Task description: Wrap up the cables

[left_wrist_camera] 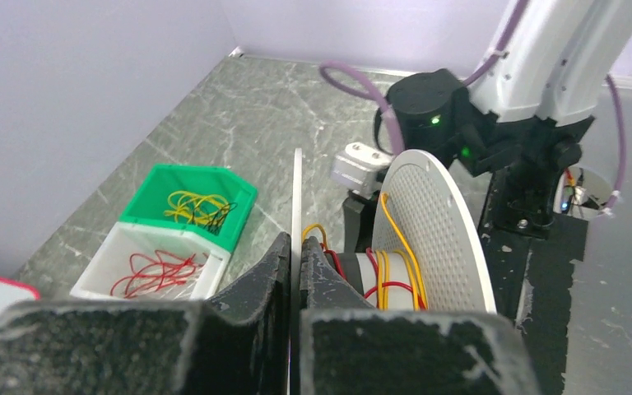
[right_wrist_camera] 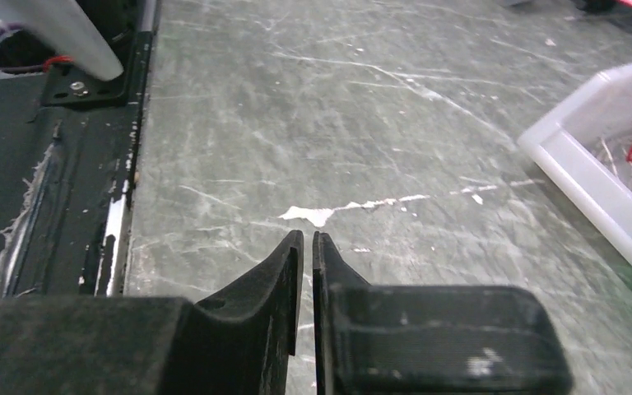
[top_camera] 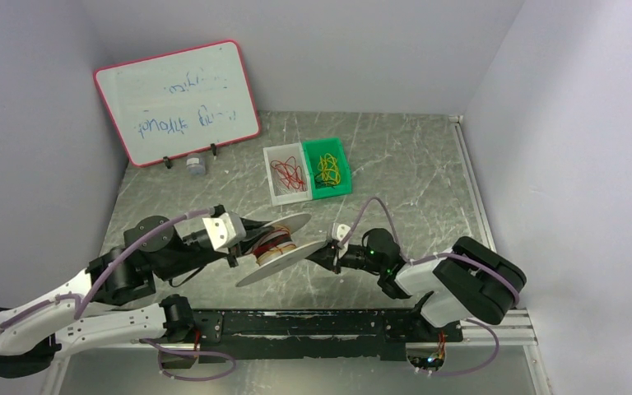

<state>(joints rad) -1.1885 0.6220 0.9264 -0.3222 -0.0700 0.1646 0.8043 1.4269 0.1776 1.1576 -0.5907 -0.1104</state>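
Note:
My left gripper (top_camera: 244,243) (left_wrist_camera: 297,240) is shut on the thin edge of one flange of the white spool (top_camera: 284,263) (left_wrist_camera: 432,234) and holds it off the table, tilted. Red and yellow cables (top_camera: 276,245) (left_wrist_camera: 395,276) are wound round the spool's core, and a yellow loop sticks up beside my fingertips. My right gripper (top_camera: 322,253) (right_wrist_camera: 309,236) sits at the lower flange's right edge, low over the table. Its jaws are together with nothing seen between them. The spool is out of the right wrist view.
A white bin of loose red cables (top_camera: 288,174) (left_wrist_camera: 156,271) (right_wrist_camera: 592,181) and a green bin of yellow cables (top_camera: 327,170) (left_wrist_camera: 193,206) stand behind the spool. A whiteboard (top_camera: 177,103) leans at the back left. The black base rail (top_camera: 313,325) runs along the near edge.

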